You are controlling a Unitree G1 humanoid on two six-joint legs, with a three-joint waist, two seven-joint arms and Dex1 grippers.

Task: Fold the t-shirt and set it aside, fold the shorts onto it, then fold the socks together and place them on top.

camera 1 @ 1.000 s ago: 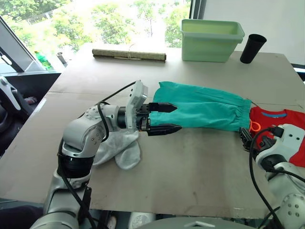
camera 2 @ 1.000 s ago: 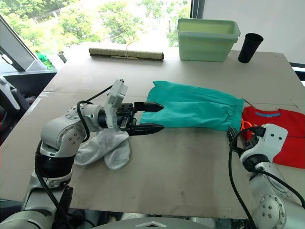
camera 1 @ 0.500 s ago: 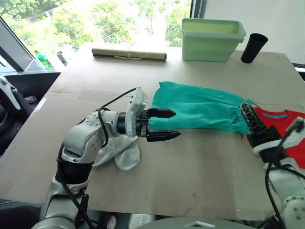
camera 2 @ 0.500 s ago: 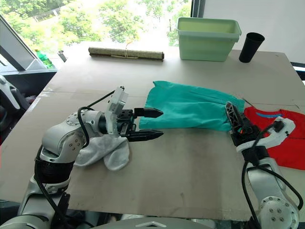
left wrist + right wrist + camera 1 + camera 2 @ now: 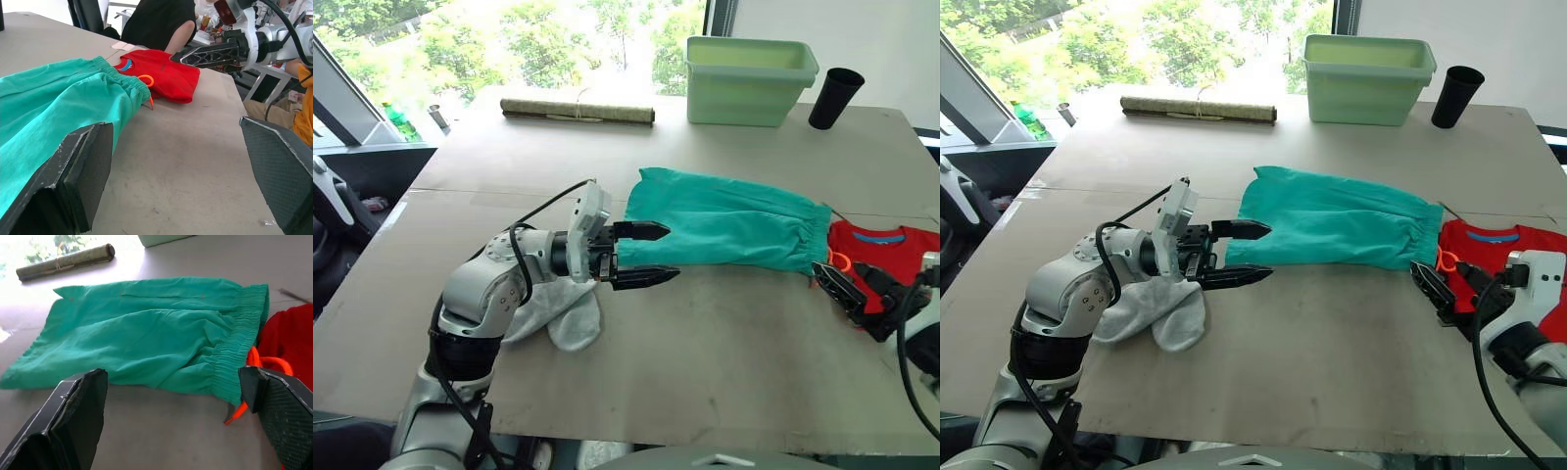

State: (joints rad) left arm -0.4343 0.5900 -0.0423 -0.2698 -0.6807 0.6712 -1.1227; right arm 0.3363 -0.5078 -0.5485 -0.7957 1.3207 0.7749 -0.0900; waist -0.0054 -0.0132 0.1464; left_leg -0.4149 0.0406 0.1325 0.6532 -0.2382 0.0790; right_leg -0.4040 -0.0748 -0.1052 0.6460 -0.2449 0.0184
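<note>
My left gripper reaches sideways at the shorts' hem, my right gripper low by the waistband, both jaws spread empty.

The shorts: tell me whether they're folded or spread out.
Folded once lengthwise, it seems: the shorts lie flat on the table, legs stacked, waistband beside the t-shirt. Not yet folded onto the shirt.

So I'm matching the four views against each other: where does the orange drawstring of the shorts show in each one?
Left eye view: orange drawstring at the shorts' waistband, against the t-shirt.
Right eye view: same place.
Left wrist view: loop on the t-shirt's edge.
Right wrist view: beside the gathered waistband.
Shared landmark: the t-shirt, touching the waistband end.
</note>
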